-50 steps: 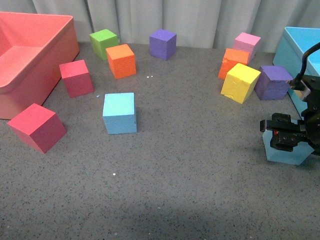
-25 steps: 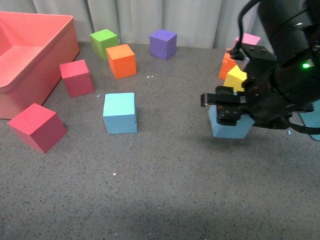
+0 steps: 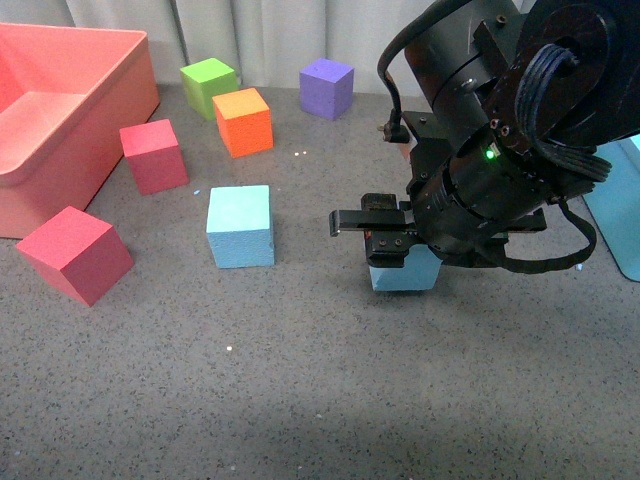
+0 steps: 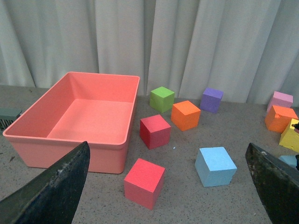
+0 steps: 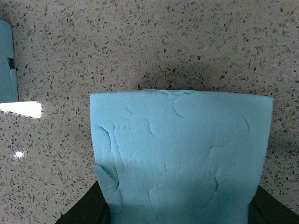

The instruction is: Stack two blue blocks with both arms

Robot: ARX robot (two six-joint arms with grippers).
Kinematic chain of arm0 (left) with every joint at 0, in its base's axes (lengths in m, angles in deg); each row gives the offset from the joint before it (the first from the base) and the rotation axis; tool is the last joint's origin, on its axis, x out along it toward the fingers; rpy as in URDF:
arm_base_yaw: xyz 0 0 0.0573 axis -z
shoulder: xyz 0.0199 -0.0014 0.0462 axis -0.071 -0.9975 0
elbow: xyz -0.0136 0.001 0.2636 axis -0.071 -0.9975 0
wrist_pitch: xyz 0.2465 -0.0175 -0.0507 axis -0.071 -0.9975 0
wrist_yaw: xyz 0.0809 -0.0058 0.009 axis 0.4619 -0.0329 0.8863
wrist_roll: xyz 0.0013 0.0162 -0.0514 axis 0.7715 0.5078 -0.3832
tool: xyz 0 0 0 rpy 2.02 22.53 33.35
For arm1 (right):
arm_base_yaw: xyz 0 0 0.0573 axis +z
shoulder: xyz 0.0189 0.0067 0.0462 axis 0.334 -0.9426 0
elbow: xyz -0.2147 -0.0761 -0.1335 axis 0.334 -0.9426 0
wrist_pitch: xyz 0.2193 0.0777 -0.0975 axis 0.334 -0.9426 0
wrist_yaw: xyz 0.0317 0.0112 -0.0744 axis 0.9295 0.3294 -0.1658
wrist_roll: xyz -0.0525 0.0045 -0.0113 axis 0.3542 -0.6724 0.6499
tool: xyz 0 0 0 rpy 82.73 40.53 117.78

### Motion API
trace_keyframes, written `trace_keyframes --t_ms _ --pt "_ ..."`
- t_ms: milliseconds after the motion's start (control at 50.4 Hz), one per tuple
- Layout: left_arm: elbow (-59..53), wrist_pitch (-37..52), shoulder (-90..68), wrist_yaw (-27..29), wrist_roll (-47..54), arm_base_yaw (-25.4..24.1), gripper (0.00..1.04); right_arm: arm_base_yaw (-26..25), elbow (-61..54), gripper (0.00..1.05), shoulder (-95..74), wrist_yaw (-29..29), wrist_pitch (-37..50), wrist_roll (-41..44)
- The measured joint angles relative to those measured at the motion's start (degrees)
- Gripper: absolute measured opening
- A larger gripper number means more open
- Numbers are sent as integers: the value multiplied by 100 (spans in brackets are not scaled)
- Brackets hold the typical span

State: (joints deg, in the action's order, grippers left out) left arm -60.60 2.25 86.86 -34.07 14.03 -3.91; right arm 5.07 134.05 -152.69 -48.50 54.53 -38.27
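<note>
1. The right fingers [image 3: 350, 221] are clenched on the held blue block [image 3: 405, 273]. The bulky black right arm [image 3: 500, 130] reaches in over it from the robot's right.
2. The held blue block sits right of centre on the grey speckled counter [image 3: 300, 400], under the wrist. Only its lower part shows in the front view, and its bottom edge runs level.
3. The right wrist view shows a broad dimpled face of that block [image 5: 182, 149], pinched at its two sides by the dark fingers [image 5: 84, 212]. A shadow lies on the counter beyond it. I cannot tell whether its underside touches the counter.
4. Being cubes, neither block has a long axis.
5. The free blue block [image 3: 240, 226] rests flat on the counter, well to the left of the held one. Its top is level and one face is turned almost squarely toward the robot.
6. The left fingers [image 4: 56, 186] are spread wide and grip nothing. Between them, further off, lie the free blue block [image 4: 216, 166], two red cubes [image 4: 155, 131] [image 4: 144, 182] and the pink bin [image 4: 74, 140].
7. Behind the free block stand a green cube [image 3: 207, 84], an orange cube [image 3: 243, 121] and a purple cube [image 3: 327, 87].
</note>
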Motion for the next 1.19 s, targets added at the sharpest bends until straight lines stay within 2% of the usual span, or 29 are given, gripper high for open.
trace_keyframes --t_ms 99,238,397,575,635,694,774,794,913,1012,1190 --pt "0 0 0 0 0 0 98 46 9 47 -28 0 20 -50" --pt "0 0 0 0 0 0 98 94 2 74 -17 -15 133 -140" --pt "0 0 0 0 0 0 98 105 -247 97 330 26 378 -179" --pt "0 0 0 0 0 0 98 90 -647 95 1156 -319 874 -76" --pt "0 0 0 0 0 0 98 98 -1132 87 1156 -1172 2282 291" --pt "0 0 0 -15 2 0 98 37 -1971 76 1150 -2037 4105 953" --pt "0 -2 -2 11 2 0 98 -275 -3355 59 1300 -2094 6955 1512" --pt "0 -2 0 7 2 0 98 -498 -3871 46 1829 -1956 8041 1668" --pt "0 -2 0 0 2 0 98 -914 -4736 18 2863 -1578 8266 1792" --pt "0 -2 0 2 2 0 98 -1115 -5193 0 3265 -1338 8129 1834" --pt "0 -2 0 4 2 0 98 -1370 -5602 1 4155 -1060 7648 1843"
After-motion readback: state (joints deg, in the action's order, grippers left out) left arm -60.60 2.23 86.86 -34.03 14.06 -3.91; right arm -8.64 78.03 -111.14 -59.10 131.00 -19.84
